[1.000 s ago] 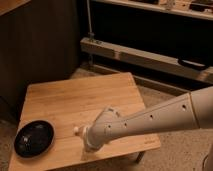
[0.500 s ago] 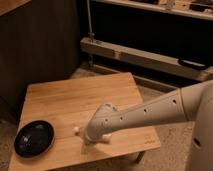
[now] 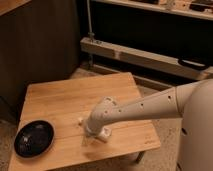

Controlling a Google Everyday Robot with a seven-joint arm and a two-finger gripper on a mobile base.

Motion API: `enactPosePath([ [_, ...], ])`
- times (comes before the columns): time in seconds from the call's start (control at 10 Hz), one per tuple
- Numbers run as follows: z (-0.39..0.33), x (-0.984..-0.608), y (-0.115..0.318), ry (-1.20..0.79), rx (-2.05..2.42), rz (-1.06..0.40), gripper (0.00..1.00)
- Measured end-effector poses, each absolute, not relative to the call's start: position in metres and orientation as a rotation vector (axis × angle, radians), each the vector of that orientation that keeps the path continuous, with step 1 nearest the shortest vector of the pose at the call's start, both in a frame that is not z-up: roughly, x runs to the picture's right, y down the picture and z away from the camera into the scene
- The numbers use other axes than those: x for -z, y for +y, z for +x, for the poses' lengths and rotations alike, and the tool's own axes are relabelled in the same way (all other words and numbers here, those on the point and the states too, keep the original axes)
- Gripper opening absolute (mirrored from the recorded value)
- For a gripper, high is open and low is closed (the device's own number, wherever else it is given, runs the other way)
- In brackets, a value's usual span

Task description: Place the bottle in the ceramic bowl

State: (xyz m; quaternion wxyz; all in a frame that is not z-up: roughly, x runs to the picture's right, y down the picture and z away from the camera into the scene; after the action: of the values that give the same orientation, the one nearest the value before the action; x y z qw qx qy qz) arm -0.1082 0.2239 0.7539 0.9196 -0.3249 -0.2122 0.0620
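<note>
White gripper (image 3: 98, 133) low at the tan, wood-grained table (image 3: 60, 100); arm (image 3: 150, 105) white; ceramic bowl (image 3: 34, 138) glossy black; bottle (image 3: 80, 120) cap white.

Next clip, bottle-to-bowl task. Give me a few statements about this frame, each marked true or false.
1. The ceramic bowl sits on the table near its left front corner. True.
2. The bottle lies in the bowl. False: it lies on the wood under the gripper, apart from the bowl.
3. The gripper hangs over the bowl. False: it is down at the bottle, to the bowl's right.
4. The arm reaches in from the picture's right. True.
</note>
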Motion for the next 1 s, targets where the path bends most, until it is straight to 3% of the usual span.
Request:
enactPosePath([
  [0.5, -0.082, -0.752, 0.158, -0.430, -0.144, -0.596, 0.65],
  [1.0, -0.065, -0.776, 0.202, -0.299, -0.155, -0.621, 0.65],
])
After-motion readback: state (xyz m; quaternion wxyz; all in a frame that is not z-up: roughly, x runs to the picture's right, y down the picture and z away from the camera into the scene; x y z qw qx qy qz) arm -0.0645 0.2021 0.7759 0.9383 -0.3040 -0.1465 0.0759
